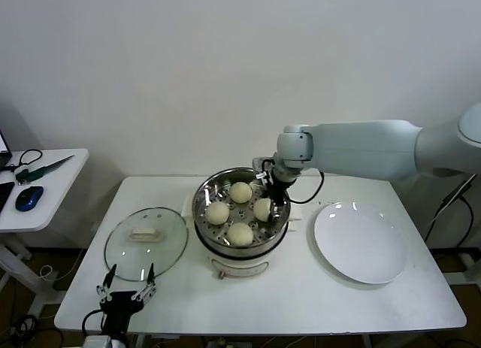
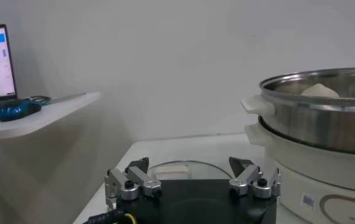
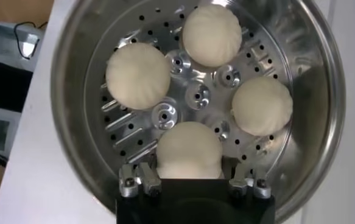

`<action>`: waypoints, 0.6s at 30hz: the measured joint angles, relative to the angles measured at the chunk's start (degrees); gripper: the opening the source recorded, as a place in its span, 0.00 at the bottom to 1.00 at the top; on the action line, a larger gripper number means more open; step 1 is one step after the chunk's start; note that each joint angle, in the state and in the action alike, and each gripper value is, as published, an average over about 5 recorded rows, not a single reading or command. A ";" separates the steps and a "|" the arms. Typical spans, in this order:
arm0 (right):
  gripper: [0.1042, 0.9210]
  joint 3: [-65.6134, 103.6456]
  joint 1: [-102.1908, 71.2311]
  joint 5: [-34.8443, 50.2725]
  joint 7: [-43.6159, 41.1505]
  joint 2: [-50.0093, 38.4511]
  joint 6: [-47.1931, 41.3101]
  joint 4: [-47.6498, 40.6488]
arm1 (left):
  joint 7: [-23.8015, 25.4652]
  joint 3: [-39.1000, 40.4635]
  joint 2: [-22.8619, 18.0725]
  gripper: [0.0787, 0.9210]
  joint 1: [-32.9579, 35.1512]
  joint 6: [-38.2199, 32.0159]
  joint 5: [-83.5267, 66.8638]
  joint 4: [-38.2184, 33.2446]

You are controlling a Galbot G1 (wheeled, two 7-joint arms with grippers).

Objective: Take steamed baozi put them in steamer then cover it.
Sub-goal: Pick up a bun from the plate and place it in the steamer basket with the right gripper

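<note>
Four steamed baozi (image 1: 240, 213) are sitting on the perforated tray inside the steamer (image 1: 208, 189) at mid-tabletop (image 1: 301, 288), with the right tool (image 1: 276, 207) reaching into the pot, its fingers spread around the bun nearest the white plate (image 1: 361, 246). The cover (image 1: 146, 242) is lying flat left of the steamer, and the left tool (image 1: 126, 282) is hovering spread open at the front edge beside it.
</note>
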 measured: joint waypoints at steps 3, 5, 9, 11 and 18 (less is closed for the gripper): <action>0.78 0.09 -0.73 0.01 0.23 0.55 -0.02 -0.89 | -0.01 -0.09 0.00 0.88 0.02 0.00 -0.12 -0.02; 0.83 0.22 -0.97 0.02 0.27 0.76 0.06 -1.26 | -0.04 -0.18 0.00 0.88 0.09 0.00 -0.21 -0.09; 0.88 0.41 -0.89 0.08 -0.15 0.79 0.60 -1.45 | -0.12 -0.26 0.09 0.88 0.41 0.12 -0.48 -0.39; 0.88 0.52 -0.56 0.13 -0.56 0.60 1.01 -1.32 | -0.19 -0.22 0.16 0.88 0.56 0.33 -0.60 -0.59; 0.88 2.96 2.80 1.81 -1.97 -3.42 2.45 1.11 | 0.00 -0.13 0.21 0.88 0.63 1.57 -0.62 -1.46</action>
